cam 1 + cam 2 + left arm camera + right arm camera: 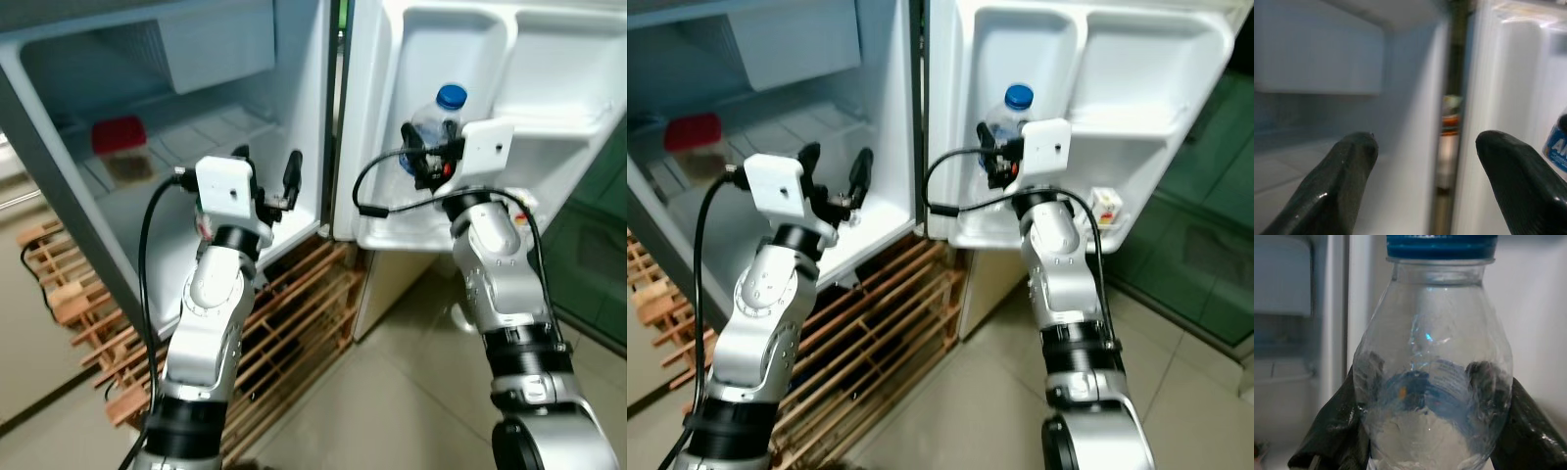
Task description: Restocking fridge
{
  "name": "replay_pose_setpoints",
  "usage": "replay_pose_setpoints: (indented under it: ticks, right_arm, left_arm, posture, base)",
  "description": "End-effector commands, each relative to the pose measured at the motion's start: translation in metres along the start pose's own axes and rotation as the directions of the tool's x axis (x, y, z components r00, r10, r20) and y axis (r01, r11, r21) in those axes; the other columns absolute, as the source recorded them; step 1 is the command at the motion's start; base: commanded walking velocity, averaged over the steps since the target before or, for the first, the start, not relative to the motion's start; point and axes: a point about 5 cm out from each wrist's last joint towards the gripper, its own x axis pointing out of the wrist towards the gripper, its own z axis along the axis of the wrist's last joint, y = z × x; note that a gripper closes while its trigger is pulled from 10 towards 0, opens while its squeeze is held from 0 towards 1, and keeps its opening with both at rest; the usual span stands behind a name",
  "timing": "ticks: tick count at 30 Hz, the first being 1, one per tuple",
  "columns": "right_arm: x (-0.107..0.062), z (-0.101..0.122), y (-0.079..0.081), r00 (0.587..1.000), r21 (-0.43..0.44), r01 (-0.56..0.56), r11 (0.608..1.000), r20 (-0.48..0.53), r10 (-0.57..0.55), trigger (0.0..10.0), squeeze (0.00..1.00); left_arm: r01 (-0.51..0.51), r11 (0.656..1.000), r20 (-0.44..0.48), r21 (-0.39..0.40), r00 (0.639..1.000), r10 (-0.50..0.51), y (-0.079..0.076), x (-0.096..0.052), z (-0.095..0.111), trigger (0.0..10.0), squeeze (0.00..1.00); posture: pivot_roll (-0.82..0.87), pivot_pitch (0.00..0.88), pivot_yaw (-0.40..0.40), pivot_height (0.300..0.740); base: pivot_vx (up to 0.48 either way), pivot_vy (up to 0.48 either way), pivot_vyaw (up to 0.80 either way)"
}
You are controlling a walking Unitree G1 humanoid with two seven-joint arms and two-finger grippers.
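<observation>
White fridge door backs the right tool clenching a clear, blue-capped bottle; left tool released.

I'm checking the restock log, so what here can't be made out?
- Bottle base: hidden in the eye views by the right hand and its camera.
- Bottle label text: blurred in the right wrist view.
- Red box contents: too small in the eye views.
- Item in the hinge gap: blurred in the left wrist view.
</observation>
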Motion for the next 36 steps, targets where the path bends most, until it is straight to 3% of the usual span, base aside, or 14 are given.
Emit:
replay_pose_setpoints:
  ticks: [1, 8, 11, 19, 23, 27, 36]
  right_arm:
    - [0.004, 0.01, 0.007, 0.999, -0.01, -0.023, 1.0, 0.043, 0.023, 10.0, 0.0]
    - [0.002, 0.009, 0.004, 0.998, -0.028, 0.004, 1.0, 0.056, -0.003, 10.0, 0.0]
    - [0.001, 0.008, -0.006, 0.996, -0.042, 0.066, 0.997, 0.057, -0.064, 10.0, 0.0]
    - [0.005, 0.001, -0.013, 0.996, -0.073, 0.081, 0.994, 0.029, -0.079, 10.0, 0.0]
    - [0.009, 0.0, -0.016, 0.997, -0.081, 0.078, 0.994, 0.029, -0.076, 10.0, 0.0]
    - [0.012, 0.002, -0.015, 0.997, -0.087, 0.066, 0.994, 0.044, -0.062, 10.0, 0.0]
    - [0.018, 0.007, -0.009, 0.993, -0.095, 0.075, 0.993, 0.095, -0.066, 10.0, 0.0]
  left_arm:
    - [-0.023, 1.0, -0.013, 0.012, 1.0, 0.024, 0.005, -0.001, 0.0, 10.0, 0.0]
    - [-0.006, 1.0, -0.022, 0.017, 1.0, 0.006, 0.004, -0.001, -0.001, 10.0, 0.0]
    - [0.023, 1.0, -0.01, 0.001, 1.0, -0.023, 0.002, -0.002, 0.001, 10.0, 0.0]
    - [0.126, 0.992, 0.002, 0.004, 0.992, -0.126, -0.006, 0.001, 0.004, 10.0, 0.0]
    - [0.27, 0.962, 0.018, -0.036, 0.963, -0.27, -0.019, -0.001, 0.006, 10.0, 0.0]
    - [0.393, 0.918, -0.016, -0.047, 0.919, -0.394, -0.025, -0.012, 0.001, 10.0, 0.0]
    - [0.463, 0.881, -0.054, -0.1, 0.881, -0.47, -0.028, -0.031, 0.002, 10.0, 0.0]
  posture:
    - [-0.06, 0.0, -0.019, 0.74]
    - [-0.06, 0.0, -0.016, 0.74]
    - [-0.06, 0.0, -0.013, 0.74]
    - [-0.03, 0.016, -0.004, 0.74]
    - [0.01, 0.094, 0.002, 0.74]
    - [0.04, 0.143, 0.038, 0.74]
    - [0.06, 0.208, 0.097, 0.74]
  base:
    - [0.0, 0.0, 0.0]
    - [0.0, 0.0, 0.0]
    - [0.39, 0.0, 0.0]
    - [0.225, 0.0, 0.0]
    - [0.0, 0.0, 0.0]
    - [0.0, 0.0, 0.0]
    - [0.0, 0.0, 0.0]
